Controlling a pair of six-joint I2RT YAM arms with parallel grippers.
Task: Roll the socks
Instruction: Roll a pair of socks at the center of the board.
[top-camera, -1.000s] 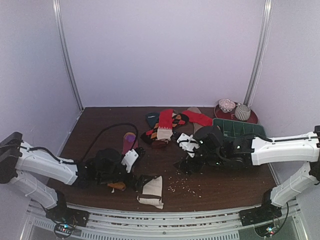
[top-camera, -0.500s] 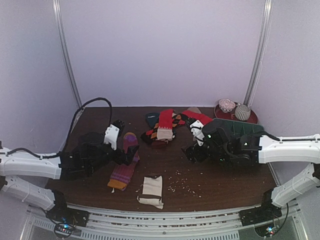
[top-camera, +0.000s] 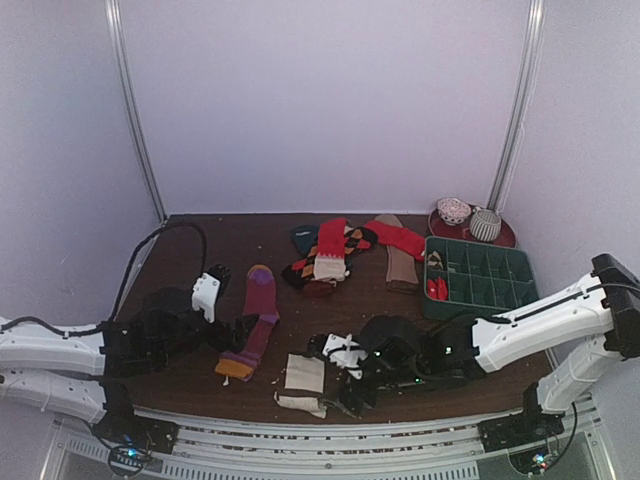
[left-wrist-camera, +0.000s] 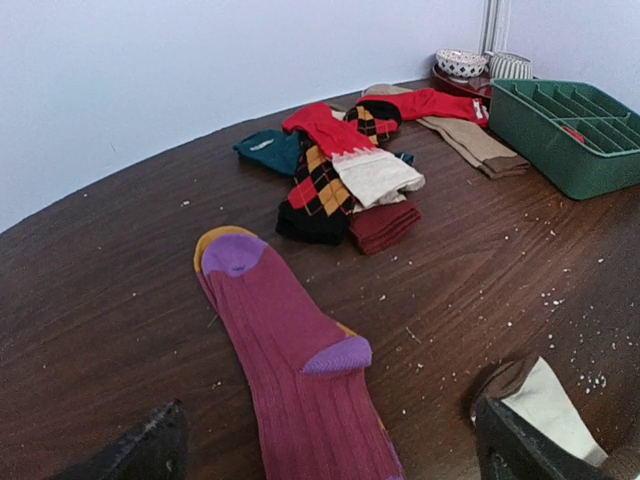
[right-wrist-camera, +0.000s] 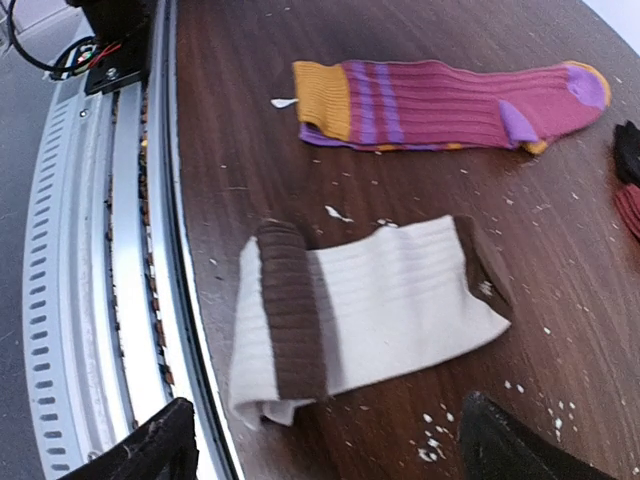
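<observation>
The cream-and-brown banded sock lies partly folded at the near edge of the worktop. The right tool is just over it, fingers spread wide to either side, holding nothing. To its left the purple-magenta sock is stretched out flat, its leg running between the wide-open fingers of the left tool, which grips nothing. Farther back sits a heap of red, argyle and teal socks, with a tan sock beside it, near the green tray.
</observation>
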